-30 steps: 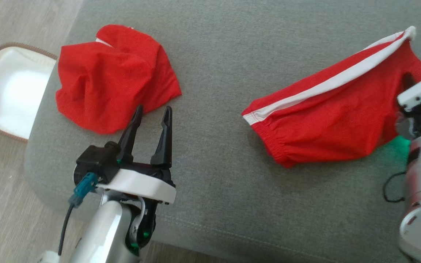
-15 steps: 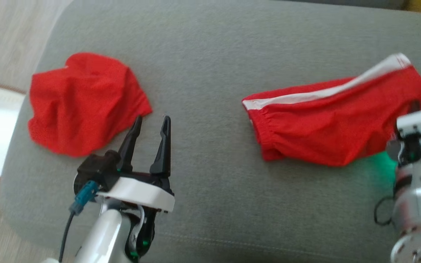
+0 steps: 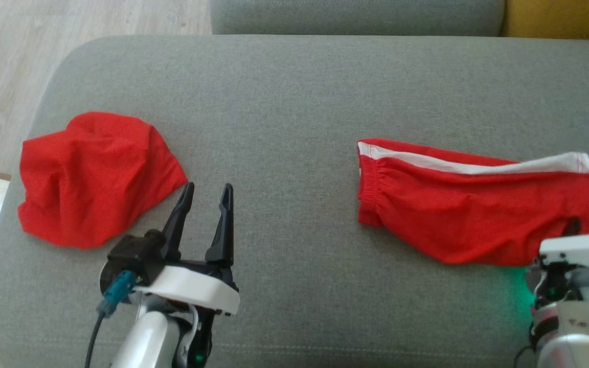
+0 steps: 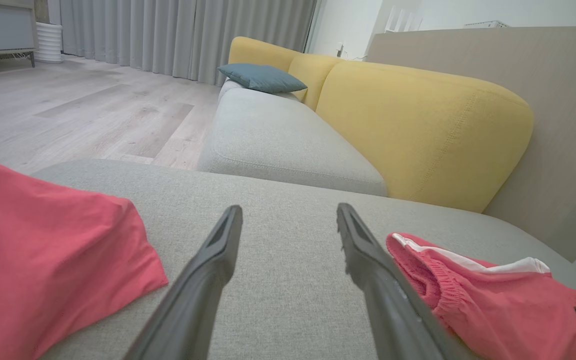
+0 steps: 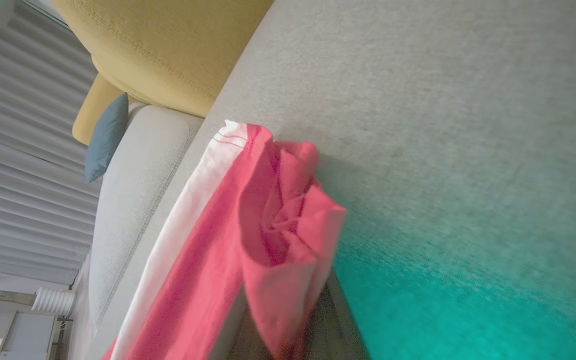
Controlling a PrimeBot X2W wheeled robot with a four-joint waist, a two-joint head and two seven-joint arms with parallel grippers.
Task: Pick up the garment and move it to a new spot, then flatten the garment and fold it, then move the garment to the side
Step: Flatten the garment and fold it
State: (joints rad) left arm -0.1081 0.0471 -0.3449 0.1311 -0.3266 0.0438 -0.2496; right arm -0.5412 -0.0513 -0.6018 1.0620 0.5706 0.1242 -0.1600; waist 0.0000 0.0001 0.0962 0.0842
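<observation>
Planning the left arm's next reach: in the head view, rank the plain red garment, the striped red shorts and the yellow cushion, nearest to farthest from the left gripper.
1. plain red garment, just left of the left gripper.
2. striped red shorts, well off to its right.
3. yellow cushion, far corner, upper right.

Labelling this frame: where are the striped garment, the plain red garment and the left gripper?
striped garment (image 3: pixel 458 214), head view, middle of its red cloth.
plain red garment (image 3: pixel 90 179), head view, centre of heap.
left gripper (image 3: pixel 208 186), head view, midway between fingertips.
</observation>
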